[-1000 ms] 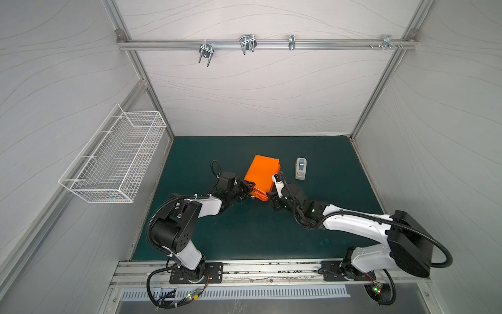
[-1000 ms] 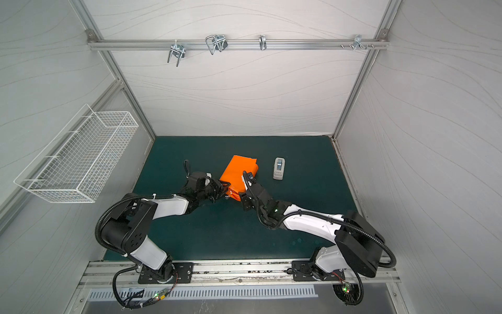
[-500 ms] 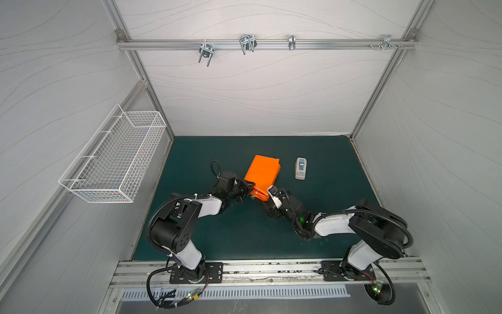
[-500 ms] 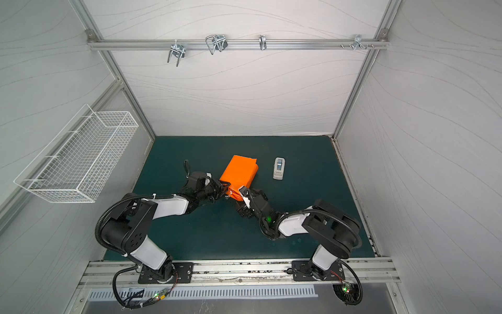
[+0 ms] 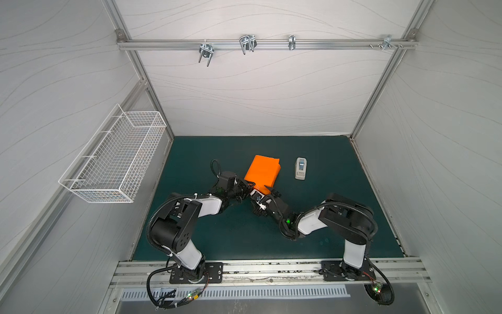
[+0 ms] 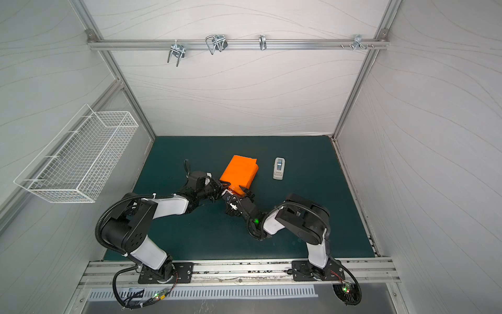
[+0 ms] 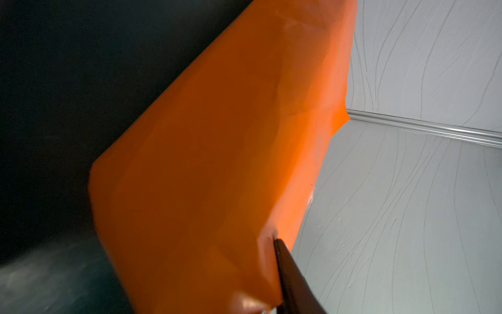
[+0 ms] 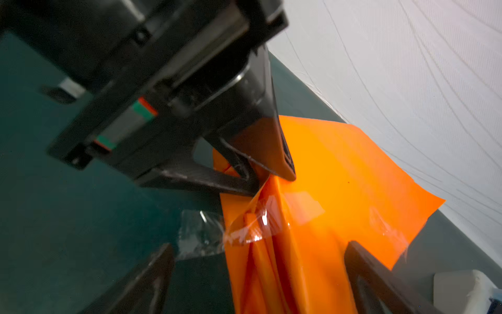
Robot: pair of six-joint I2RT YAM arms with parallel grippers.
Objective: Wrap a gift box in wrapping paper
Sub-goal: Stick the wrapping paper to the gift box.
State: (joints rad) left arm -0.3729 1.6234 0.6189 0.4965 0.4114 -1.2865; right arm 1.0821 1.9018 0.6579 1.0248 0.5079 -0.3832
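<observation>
The wrapping paper (image 5: 262,172) (image 6: 239,172) is folded into an orange parcel in the middle of the green table; the gift box is hidden inside it. My left gripper (image 5: 248,189) (image 6: 224,187) is shut on a paper fold at the parcel's near left corner. The right wrist view shows that pinch (image 8: 264,176), and one dark finger (image 7: 285,266) presses the paper (image 7: 217,163). My right gripper (image 5: 264,192) (image 6: 238,193) stands open at the near end, its fingers (image 8: 375,280) either side of the pleated paper (image 8: 312,244). Clear tape (image 8: 258,225) lies across the folds.
A white-grey tape dispenser (image 5: 300,168) (image 6: 279,168) (image 8: 461,291) lies to the right of the parcel. A white wire basket (image 5: 114,165) hangs on the left wall. White walls close in three sides, and a rail with hooks (image 5: 247,46) runs overhead at the back.
My right gripper has opened wide and shifted left to the parcel's near end, its arm folding back. The left gripper keeps its pinch and has not moved.
</observation>
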